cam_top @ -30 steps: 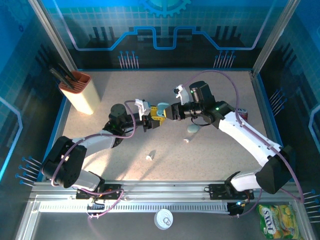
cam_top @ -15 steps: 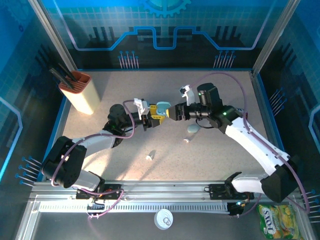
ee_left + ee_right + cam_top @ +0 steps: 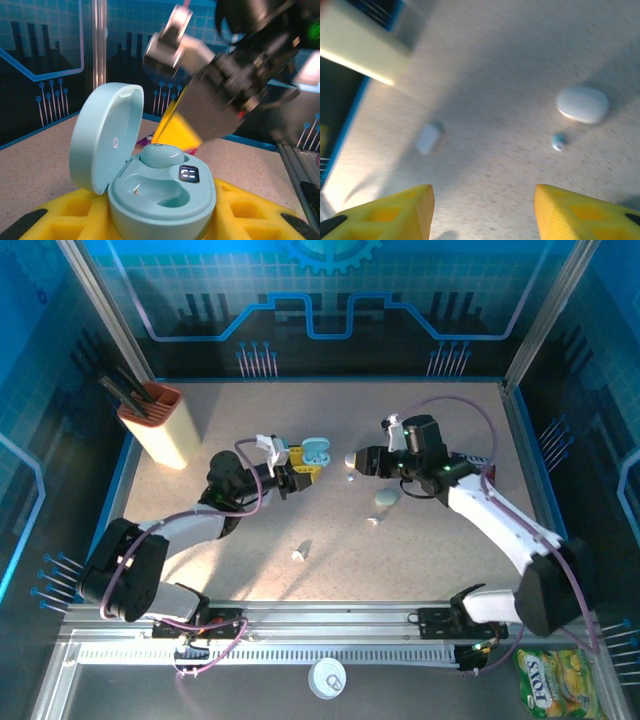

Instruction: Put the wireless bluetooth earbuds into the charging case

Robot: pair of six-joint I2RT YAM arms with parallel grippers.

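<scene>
Right gripper (image 3: pixel 482 205) backed off the mint charging case (image 3: pixel 160 200), jaws spread and empty. One earbud (image 3: pixel 161 155) sat in the far slot. Left gripper (image 3: pixel 304 464) stayed clamped on the case; near slot still empty.

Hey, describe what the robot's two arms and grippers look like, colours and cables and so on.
Both arms have white links between chunky black joints; the left arm and right arm each carry a looping purple cable. The left gripper and right gripper have black bodies and yellow fingers with square recesses.
</scene>
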